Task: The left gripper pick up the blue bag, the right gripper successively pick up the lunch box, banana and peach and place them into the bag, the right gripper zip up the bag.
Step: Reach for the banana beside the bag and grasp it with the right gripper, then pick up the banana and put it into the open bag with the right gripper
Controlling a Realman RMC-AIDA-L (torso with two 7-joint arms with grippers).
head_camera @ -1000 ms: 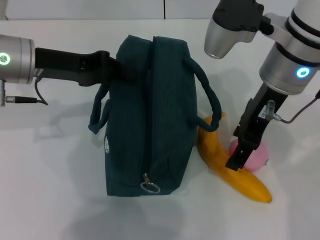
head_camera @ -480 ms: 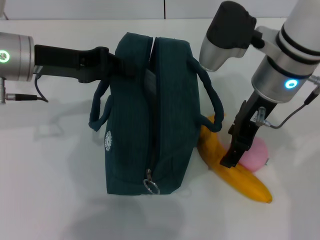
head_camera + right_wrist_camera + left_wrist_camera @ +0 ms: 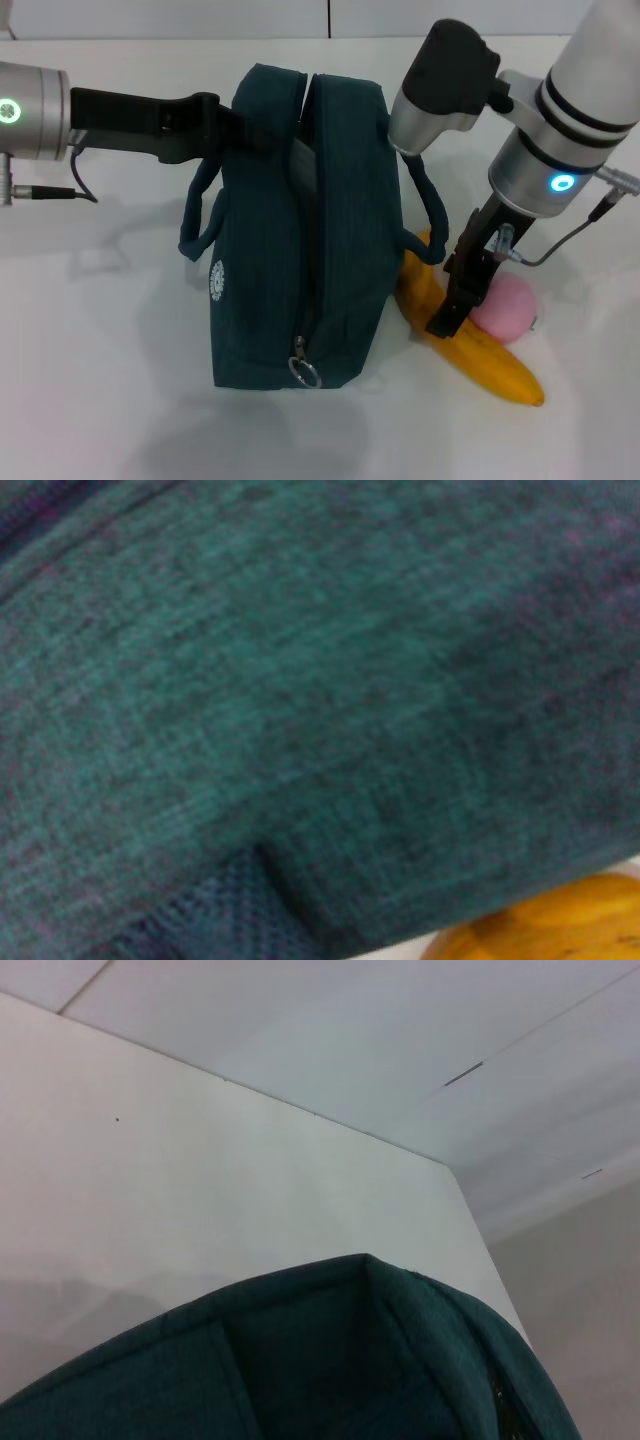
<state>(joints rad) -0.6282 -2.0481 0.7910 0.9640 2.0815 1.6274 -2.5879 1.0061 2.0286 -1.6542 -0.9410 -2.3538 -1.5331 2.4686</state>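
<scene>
Partly hidden banana (image 3: 478, 356) behind right hand (image 3: 443, 322); left hand (image 3: 235, 135) at blue bag (image 3: 300, 240)

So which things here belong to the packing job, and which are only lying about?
Job:
- bag, its far end at the left gripper
- banana, on the table beside the bag
- peach, beside the banana
- right gripper, down at the banana

Lying about:
- nothing else shows, only the table; no lunch box is in sight.
</scene>
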